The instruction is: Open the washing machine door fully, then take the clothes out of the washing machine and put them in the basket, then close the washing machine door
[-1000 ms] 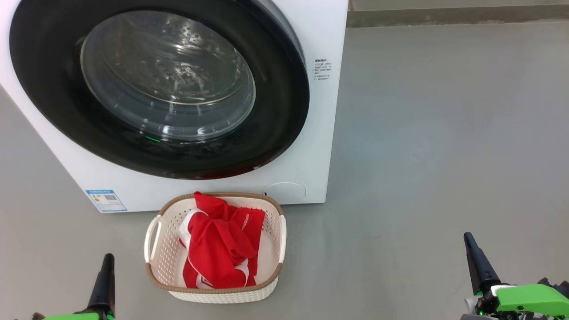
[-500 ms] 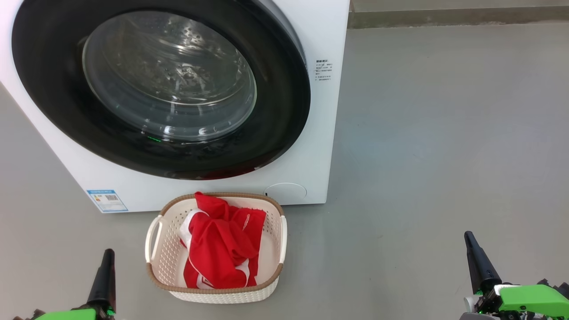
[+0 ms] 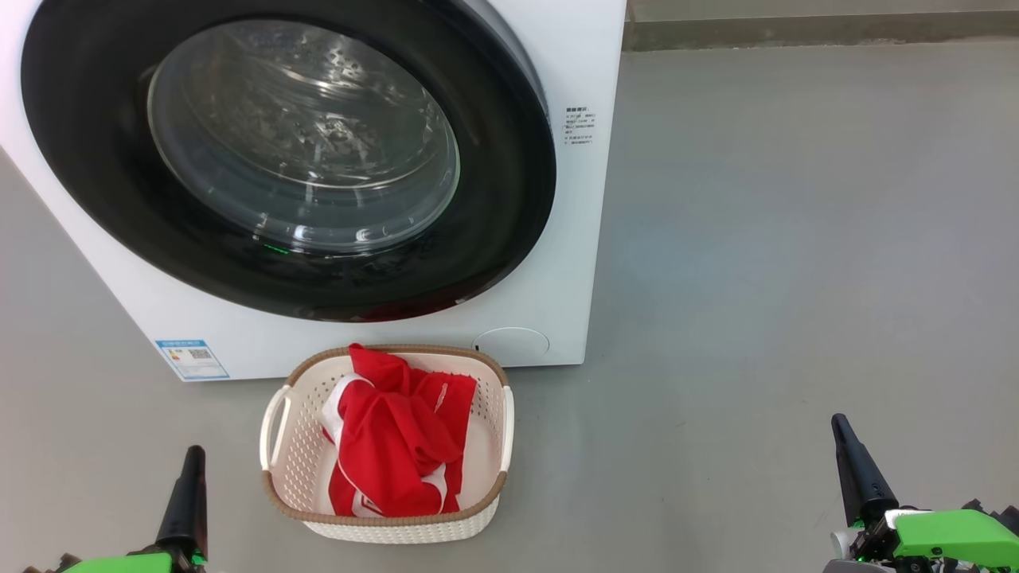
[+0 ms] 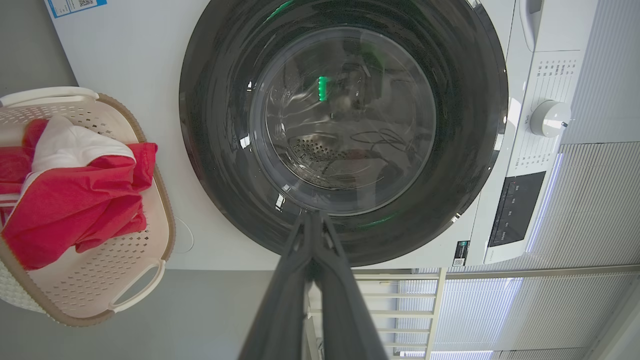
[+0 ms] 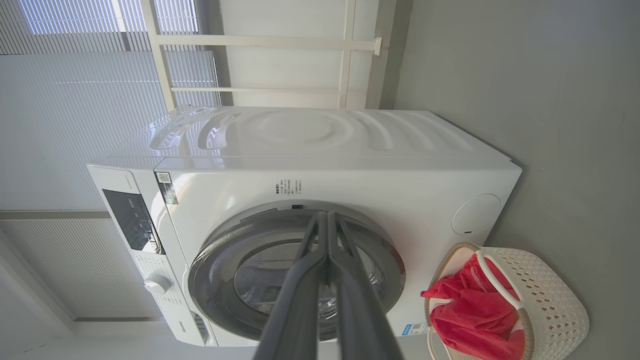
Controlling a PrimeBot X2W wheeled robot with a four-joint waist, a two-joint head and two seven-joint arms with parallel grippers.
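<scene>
Red clothes [image 3: 394,434] are heaped in the basket [image 3: 398,532] below the closed washing machine door [image 3: 509,199]: likely soft, light, best pinched at a fold. Left gripper [image 3: 192,465] and right gripper [image 3: 842,434] are pressed shut, empty.

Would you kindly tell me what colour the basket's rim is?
The basket's rim is brown with a woven look, clearest in the head view.

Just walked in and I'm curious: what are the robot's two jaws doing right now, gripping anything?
Left gripper: jaws closed, holding nothing.
Right gripper: jaws closed, holding nothing.
</scene>
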